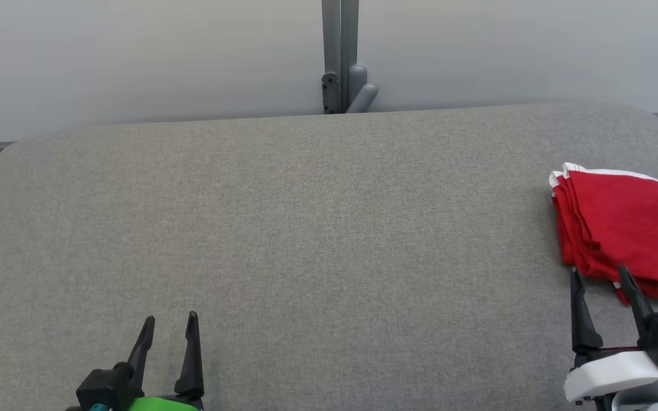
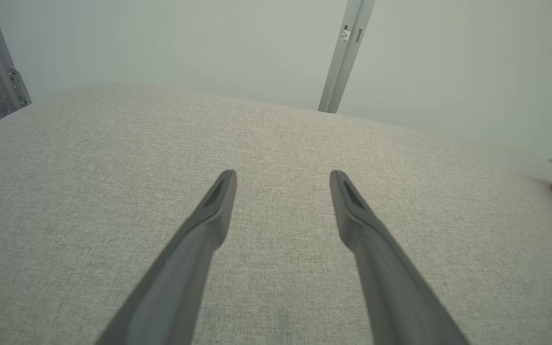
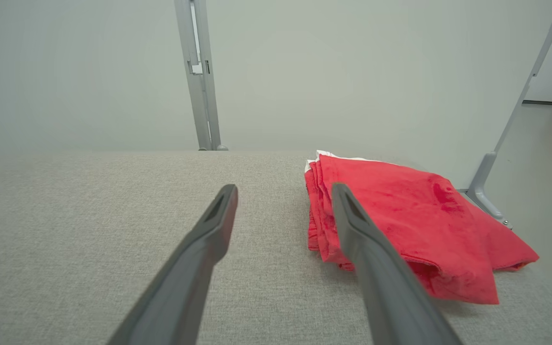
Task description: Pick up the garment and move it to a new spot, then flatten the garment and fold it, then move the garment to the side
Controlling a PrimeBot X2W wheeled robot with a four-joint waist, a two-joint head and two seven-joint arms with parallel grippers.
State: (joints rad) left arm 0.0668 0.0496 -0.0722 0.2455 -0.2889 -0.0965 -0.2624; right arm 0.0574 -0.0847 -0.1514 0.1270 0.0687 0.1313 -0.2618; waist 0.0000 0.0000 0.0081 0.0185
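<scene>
The folded red garment lies on the grey table just ahead of the right gripper, whose fingers are spread wide and hold nothing; the left gripper, well apart from it, gapes equally wide, empty.

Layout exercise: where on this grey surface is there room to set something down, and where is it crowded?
Bare: the grey surface from the left hand across to the red garment. Crowded: the right edge, garment beside the right hand.
</scene>
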